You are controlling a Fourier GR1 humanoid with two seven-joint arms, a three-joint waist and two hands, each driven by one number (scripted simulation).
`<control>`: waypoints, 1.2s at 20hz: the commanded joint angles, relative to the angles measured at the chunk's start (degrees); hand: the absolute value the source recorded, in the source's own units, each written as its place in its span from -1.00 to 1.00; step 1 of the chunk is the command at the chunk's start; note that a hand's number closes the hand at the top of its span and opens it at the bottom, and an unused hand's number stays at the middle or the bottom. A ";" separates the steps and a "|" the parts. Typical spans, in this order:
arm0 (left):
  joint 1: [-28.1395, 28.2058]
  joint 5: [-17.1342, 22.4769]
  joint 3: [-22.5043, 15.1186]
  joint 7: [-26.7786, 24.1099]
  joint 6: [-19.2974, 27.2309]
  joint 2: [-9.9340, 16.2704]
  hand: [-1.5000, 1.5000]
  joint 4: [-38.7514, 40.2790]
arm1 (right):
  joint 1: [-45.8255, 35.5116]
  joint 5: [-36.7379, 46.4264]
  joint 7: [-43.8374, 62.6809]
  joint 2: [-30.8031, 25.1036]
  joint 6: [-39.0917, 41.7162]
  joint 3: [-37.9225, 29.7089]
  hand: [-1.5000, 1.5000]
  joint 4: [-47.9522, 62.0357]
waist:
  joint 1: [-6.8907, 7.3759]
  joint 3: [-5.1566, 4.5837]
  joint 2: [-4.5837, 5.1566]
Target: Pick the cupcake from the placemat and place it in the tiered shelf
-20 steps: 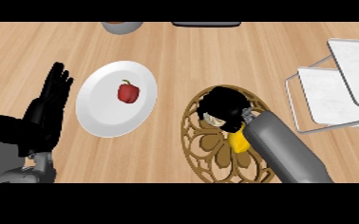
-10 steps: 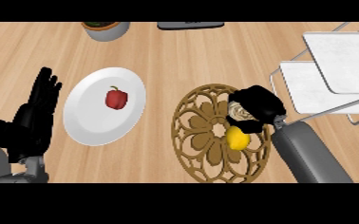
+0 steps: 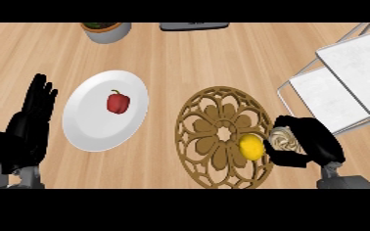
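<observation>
My right hand (image 3: 312, 147) is curled round the cupcake (image 3: 284, 139), whose pale swirled top shows between the fingers; it is held at the right rim of the brown openwork placemat (image 3: 217, 122). A yellow lemon (image 3: 251, 147) lies on the placemat right beside the hand. The tiered shelf (image 3: 339, 85), with white trays and a metal frame, stands at the right edge, a little beyond the hand. My left hand (image 3: 30, 120) rests open at the left edge, fingers up.
A white plate (image 3: 90, 122) with a red bell pepper (image 3: 118, 102) lies left of the placemat. A grey pot with a plant (image 3: 106, 30) stands at the back left, and a dark flat object (image 3: 194, 26) lies at the back centre.
My right hand has moved with the cupcake from the far part of the placemat to its right rim. The view has shifted, bringing the shelf closer in.
</observation>
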 commanded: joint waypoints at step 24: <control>-2.38 -2.17 -2.66 0.16 -2.68 -2.63 0.00 -0.15 | 2.39 -41.71 35.74 -6.09 14.57 -45.83 1.00 -46.85 | 4.95 0.60 1.73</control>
